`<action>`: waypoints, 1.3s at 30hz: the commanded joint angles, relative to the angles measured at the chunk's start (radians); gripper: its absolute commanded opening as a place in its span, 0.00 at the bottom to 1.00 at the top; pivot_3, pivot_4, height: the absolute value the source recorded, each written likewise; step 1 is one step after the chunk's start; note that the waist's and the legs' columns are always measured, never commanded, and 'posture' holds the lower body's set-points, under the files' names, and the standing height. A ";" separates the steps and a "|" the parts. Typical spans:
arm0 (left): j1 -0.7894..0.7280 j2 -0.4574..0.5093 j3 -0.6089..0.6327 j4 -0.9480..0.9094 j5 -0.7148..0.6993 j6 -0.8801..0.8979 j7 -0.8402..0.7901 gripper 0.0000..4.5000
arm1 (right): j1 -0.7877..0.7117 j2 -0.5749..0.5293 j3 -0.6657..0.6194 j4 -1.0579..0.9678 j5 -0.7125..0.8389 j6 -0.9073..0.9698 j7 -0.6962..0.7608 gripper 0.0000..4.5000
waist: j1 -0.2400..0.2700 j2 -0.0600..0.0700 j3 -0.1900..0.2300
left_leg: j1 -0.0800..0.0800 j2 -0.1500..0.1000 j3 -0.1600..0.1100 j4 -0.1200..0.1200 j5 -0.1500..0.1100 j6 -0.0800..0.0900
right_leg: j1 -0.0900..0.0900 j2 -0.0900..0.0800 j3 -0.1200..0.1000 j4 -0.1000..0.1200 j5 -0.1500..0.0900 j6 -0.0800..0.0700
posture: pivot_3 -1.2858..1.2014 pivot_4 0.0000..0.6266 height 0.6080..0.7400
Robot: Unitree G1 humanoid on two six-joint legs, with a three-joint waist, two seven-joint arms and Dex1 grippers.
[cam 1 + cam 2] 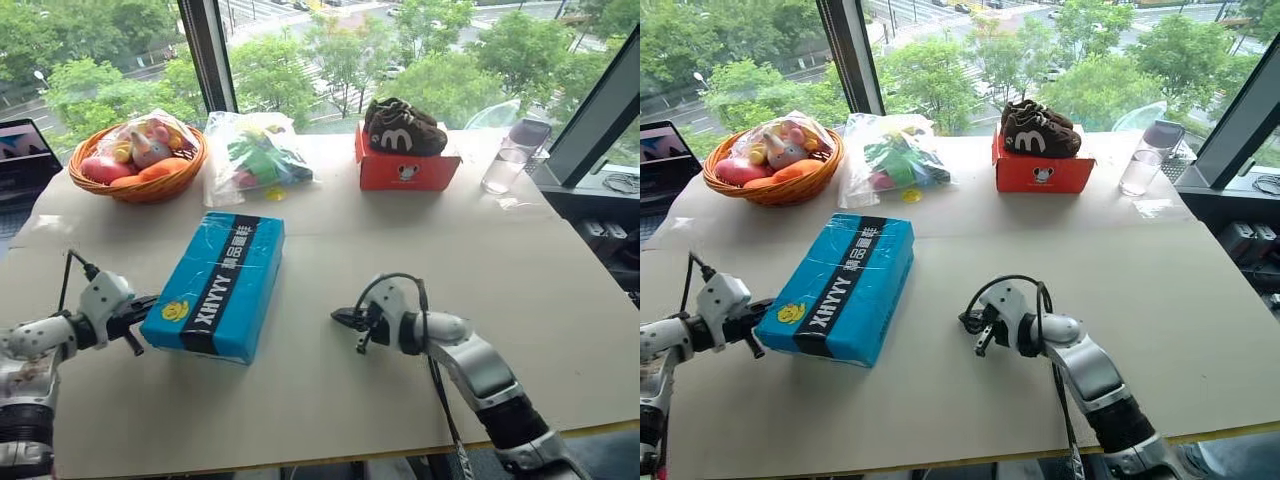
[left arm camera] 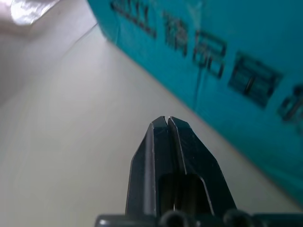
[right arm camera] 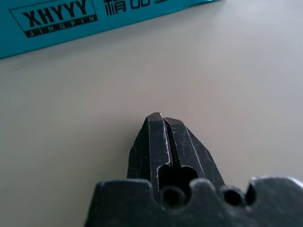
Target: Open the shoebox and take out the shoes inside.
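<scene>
Flanking the shoebox (image 1: 215,286), lid down, toward the bench's (image 1: 330,400) near-left area, here I am. My left fingers (image 1: 148,303) are pressed together, empty, just beside the box's left side. My right fingers (image 1: 340,318) are pinched together too, empty, pointing at the box's right side but apart from it. Along the far edge: fruit basket (image 1: 138,160), plastic bag of toys (image 1: 255,155), dark brown shoes (image 1: 403,127) atop a red box (image 1: 406,170), clear bottle (image 1: 512,156).
</scene>
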 commanded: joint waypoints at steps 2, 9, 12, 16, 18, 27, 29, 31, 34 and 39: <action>0.006 -0.064 -0.064 -0.174 -0.011 0.053 0.028 0.01 | -0.035 0.025 -0.027 0.023 -0.013 -0.044 -0.019 0.01 | -0.001 0.000 0.000 | 0.000 0.000 0.000 0.000 0.000 0.000 | 0.000 0.000 0.001 0.000 0.002 -0.003 | 0.52 0.24 1.00; 0.035 -0.140 -0.145 -0.290 0.003 0.098 0.046 0.01 | -0.042 0.006 -0.099 0.025 0.002 -0.038 -0.031 0.01 | 0.006 0.000 0.000 | -0.001 -0.001 0.000 0.002 0.000 0.000 | 0.000 0.000 0.002 0.000 0.003 -0.002 | 0.52 0.24 1.00; 0.036 -0.159 -0.162 -0.304 0.002 0.107 0.054 0.01 | -0.023 -0.026 -0.129 -0.001 0.010 -0.025 -0.024 0.01 | 0.007 0.000 0.000 | 0.000 -0.001 0.000 0.001 0.000 0.000 | 0.001 0.000 0.002 0.000 0.003 -0.002 | 0.52 0.24 1.00; 0.025 -0.168 -0.170 -0.295 0.006 0.109 0.059 0.01 | 0.011 -0.077 -0.153 -0.038 0.016 -0.010 -0.007 0.01 | 0.008 0.000 0.000 | 0.000 -0.002 0.000 0.002 0.001 0.001 | 0.001 0.000 0.002 0.000 0.003 -0.001 | 0.52 0.24 1.00; 0.020 -0.168 -0.165 -0.279 0.010 0.100 0.065 0.01 | 0.032 -0.094 -0.157 -0.060 0.022 0.004 0.000 0.01 | 0.006 0.000 0.000 | 0.000 -0.002 0.000 0.002 0.001 0.001 | 0.001 0.000 0.002 0.000 0.003 -0.001 | 0.52 0.24 1.00; 0.286 -0.085 -0.021 -0.529 -0.173 0.217 0.008 0.01 | 0.085 -0.130 -0.155 -0.083 0.024 0.004 0.038 0.01 | -0.021 0.000 0.000 | 0.001 -0.002 0.000 0.002 0.001 0.001 | 0.001 0.000 0.004 0.000 0.004 -0.002 | 0.52 0.24 1.00; 0.391 -0.038 0.058 -0.660 -0.284 0.292 -0.034 0.01 | 0.091 -0.132 -0.152 -0.075 0.020 -0.004 0.042 0.01 | -0.030 0.000 0.000 | 0.001 -0.001 0.001 0.001 0.001 0.002 | 0.000 0.000 0.005 0.000 0.004 -0.002 | 0.52 0.24 1.00; 0.461 0.010 0.146 -0.738 -0.397 0.426 -0.025 0.01 | 0.091 -0.131 -0.149 -0.067 0.019 -0.010 0.044 0.01 | -0.022 -0.001 0.000 | 0.001 0.000 0.001 0.000 0.001 0.002 | 0.000 0.001 0.006 0.001 0.004 -0.002 | 0.52 0.24 1.00; 0.580 0.028 0.260 -0.820 -0.465 0.491 -0.024 0.01 | 0.076 -0.125 -0.150 -0.056 0.031 -0.009 0.055 0.01 | -0.014 0.000 0.000 | 0.004 0.000 0.001 0.001 0.002 0.004 | 0.003 0.001 0.005 0.001 0.001 0.003 | 0.52 0.24 1.00; 0.734 -0.014 0.363 -0.936 -0.501 0.498 -0.017 0.01 | 0.038 -0.120 -0.143 -0.022 0.031 -0.019 0.090 0.01 | -0.019 -0.001 0.000 | 0.007 0.000 0.004 0.002 0.003 0.005 | 0.005 0.002 0.009 0.001 0.001 0.003 | 0.52 0.24 1.00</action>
